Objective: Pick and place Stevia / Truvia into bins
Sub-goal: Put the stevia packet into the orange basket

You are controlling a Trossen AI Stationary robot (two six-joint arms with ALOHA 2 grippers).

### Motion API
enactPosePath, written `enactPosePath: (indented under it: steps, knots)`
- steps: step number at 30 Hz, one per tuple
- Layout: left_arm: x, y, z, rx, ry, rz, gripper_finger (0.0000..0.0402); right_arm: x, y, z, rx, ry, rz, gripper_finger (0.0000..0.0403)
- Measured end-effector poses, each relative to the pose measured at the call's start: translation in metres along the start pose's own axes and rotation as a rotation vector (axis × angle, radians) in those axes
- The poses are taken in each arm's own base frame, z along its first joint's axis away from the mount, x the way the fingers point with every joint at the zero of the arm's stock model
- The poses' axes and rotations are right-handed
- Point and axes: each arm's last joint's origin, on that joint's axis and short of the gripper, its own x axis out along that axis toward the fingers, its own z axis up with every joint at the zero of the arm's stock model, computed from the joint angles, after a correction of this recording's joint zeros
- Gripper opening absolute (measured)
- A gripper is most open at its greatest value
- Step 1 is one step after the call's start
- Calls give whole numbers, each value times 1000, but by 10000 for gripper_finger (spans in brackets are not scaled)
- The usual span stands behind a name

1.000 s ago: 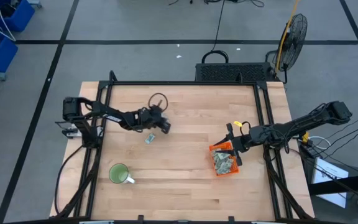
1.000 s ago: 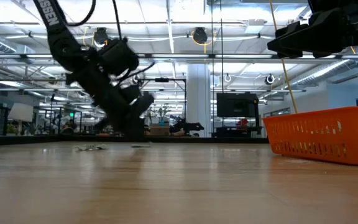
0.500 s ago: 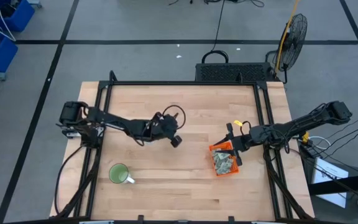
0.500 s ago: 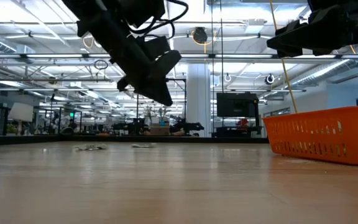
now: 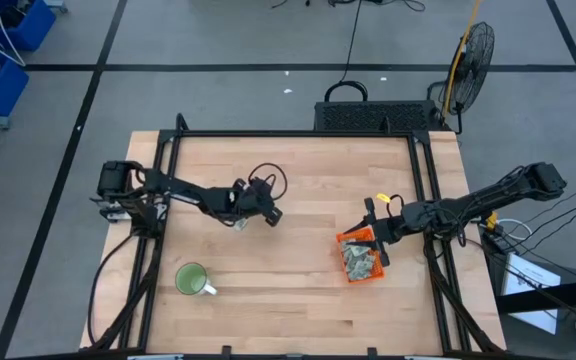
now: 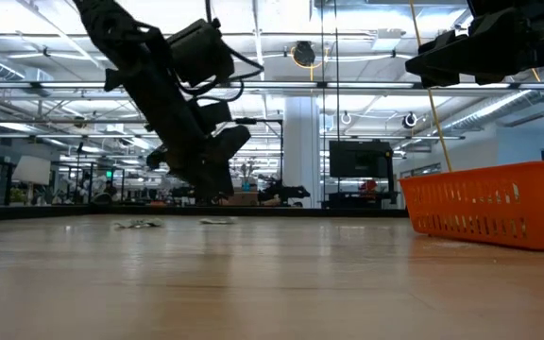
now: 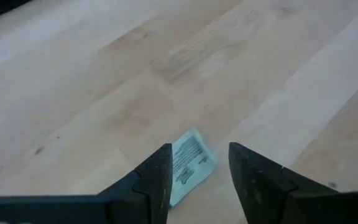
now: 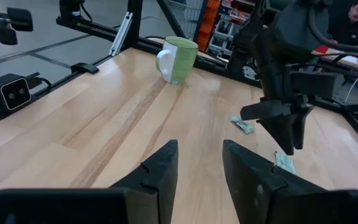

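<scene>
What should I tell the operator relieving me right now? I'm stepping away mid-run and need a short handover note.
Left gripper: open and empty, above a Stevia sachet lying flat on the table, left of centre.
Right gripper: open, empty, waiting above the orange tray.
Done: a pile of sachets already lies in the tray.
Left: two sachets remain on the wood, the one under the left gripper and another nearby. The green mug is not part of the job.

Even, bright light falls from rows of ceiling lamps (image 6: 253, 57) above the wooden table (image 5: 298, 290), leaving only soft, faint shadows on it. Near those lamps the low view shows mild glare. The left wrist view looks soft and slightly blurred.
</scene>
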Motion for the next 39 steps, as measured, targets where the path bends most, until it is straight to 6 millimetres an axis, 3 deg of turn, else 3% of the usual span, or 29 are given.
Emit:
enactPosePath:
  steps: [8,15,22,25,30,34,39]
  knots:
    - [11,1,-9,-39,-62,-44,143,0,0,0,-26,0,0,118]
    - [39,-4,-27,-28,-47,-16,141,0,0,2,-25,-20,-4,118]
    - [42,-1,-32,-58,-38,51,135,0,0,2,-25,-25,-4,118]
    - [43,1,-31,-53,-54,75,104,0,-1,3,-25,-28,-5,118]
    - [45,3,-28,-71,-68,76,15,0,-1,3,-25,-26,-5,118]
    - [44,-4,-21,-106,-123,-20,10,0,0,2,-25,-23,-4,118]
    - [29,-31,-2,-153,-286,-331,4,0,0,2,-25,-22,-4,118]
